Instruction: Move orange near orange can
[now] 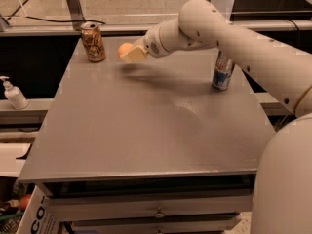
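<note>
The orange (124, 48), a small yellow-orange fruit, is held in my gripper (128, 52), which is shut on it above the table's far left part. The orange can (93, 42), orange-brown with pale markings and a silver top, stands upright at the table's far left corner, a short way left of the orange. My white arm reaches in from the right across the table.
A slim silver-and-blue can (223, 71) stands at the table's right side, partly behind my arm. The grey table (146, 130) has a drawer front below. A soap dispenser (13, 93) stands on a ledge to the left. A metal post (73, 6) rises behind the table.
</note>
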Controlling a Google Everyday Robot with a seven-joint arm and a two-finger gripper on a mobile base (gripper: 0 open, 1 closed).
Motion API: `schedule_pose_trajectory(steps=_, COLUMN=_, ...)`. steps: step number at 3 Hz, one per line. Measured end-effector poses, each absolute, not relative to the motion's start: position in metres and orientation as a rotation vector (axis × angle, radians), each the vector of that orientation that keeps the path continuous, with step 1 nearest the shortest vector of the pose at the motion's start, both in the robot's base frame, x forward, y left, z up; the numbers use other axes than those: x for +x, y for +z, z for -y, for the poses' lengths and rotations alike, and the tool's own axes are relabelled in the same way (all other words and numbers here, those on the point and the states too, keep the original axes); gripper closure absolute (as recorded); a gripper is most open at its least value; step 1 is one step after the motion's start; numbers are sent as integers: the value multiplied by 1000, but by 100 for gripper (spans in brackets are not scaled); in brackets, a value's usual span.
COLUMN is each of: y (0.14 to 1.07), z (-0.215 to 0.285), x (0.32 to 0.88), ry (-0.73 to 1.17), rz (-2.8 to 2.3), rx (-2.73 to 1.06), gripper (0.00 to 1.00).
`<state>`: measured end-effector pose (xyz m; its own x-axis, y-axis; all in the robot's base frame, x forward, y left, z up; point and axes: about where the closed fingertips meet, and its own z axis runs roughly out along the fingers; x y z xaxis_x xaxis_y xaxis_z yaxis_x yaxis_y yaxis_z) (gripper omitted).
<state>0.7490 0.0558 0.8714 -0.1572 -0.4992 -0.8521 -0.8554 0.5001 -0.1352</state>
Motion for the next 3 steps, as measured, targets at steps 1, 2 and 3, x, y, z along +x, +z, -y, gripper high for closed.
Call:
schedule_pose_trajectory(steps=1, y=870, z=-80, x=760, ry=498, rz=-1803, rx=-1156, gripper=100)
schedule_pose_trajectory(steps=2, y=865, z=-99, x=767, ry=516, rz=-1799, rx=-1175, gripper=100)
schedule_pose_trajectory(steps=3, y=859, z=-112, x=770, ry=523, rz=-1806, rx=-1191, gripper=100)
